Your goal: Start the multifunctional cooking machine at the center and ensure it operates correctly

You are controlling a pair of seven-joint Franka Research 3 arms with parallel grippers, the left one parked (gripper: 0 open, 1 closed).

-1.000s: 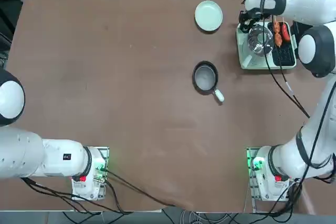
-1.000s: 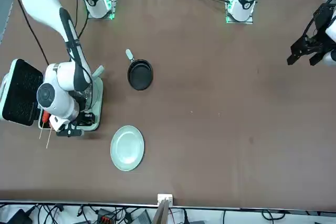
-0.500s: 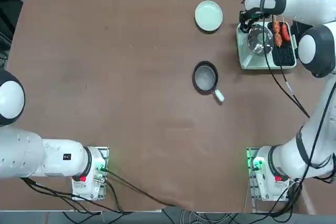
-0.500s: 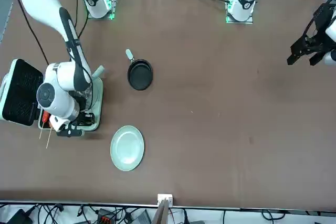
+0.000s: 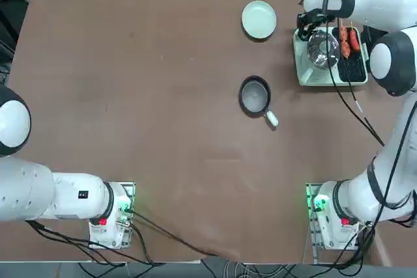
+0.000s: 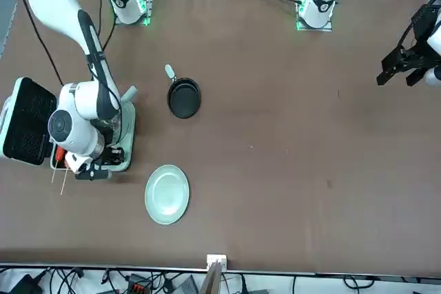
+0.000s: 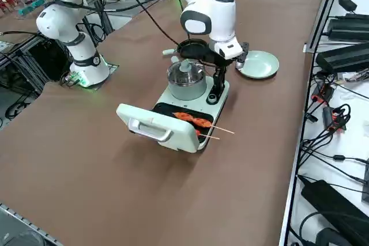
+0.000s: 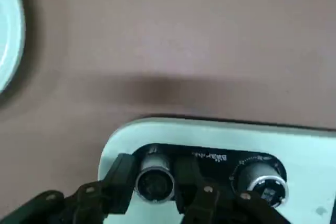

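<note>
The multifunctional cooking machine stands near the table's far right, mint green with its hinged lid laid open. It holds a round glass-lidded pot and a black grill plate with sausage skewers. My right gripper reaches down at the machine's front panel. In the wrist view its fingers are shut on one silver knob. A second knob beside it is free.
A small black frying pan with a pale handle sits mid-table. A round pale green plate lies just beside the machine. The table's far edge and cables run some way behind the machine.
</note>
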